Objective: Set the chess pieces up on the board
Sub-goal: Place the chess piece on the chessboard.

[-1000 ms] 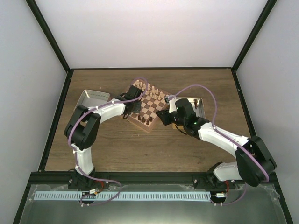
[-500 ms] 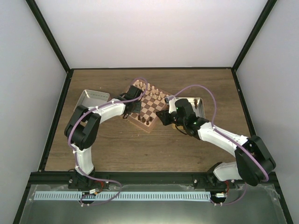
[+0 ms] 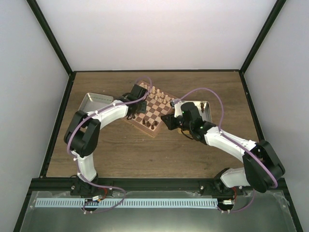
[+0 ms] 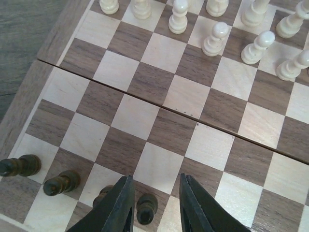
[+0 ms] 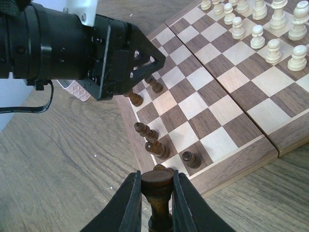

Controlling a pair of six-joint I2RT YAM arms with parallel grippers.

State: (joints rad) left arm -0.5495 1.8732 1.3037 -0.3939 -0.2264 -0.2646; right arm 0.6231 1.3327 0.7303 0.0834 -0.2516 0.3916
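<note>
The board (image 3: pixel 154 113) lies mid-table, turned diagonally. My left gripper (image 4: pixel 154 179) hovers open over its near rows, and a dark pawn (image 4: pixel 146 208) stands free on a dark square just inside the left finger (image 4: pixel 120 203). More dark chess pieces (image 4: pixel 62 182) stand along the edge to the left. My right gripper (image 5: pixel 156 176) is shut on a dark piece (image 5: pixel 157 189), flat base up, above the board's corner border (image 5: pixel 241 166). Several dark pieces (image 5: pixel 157 147) stand on the squares just beyond it.
Pale pieces (image 4: pixel 215 38) fill the far rows of the board. A metal tin (image 3: pixel 96 101) sits left of the board and another (image 3: pixel 206 107) to its right, behind the right arm. The left gripper body (image 5: pixel 96 53) hangs over the board's left corner.
My left gripper has opened and let go of the dark pawn, and its wrist has drawn back a little toward the far side. The right arm has stayed put with its piece.
</note>
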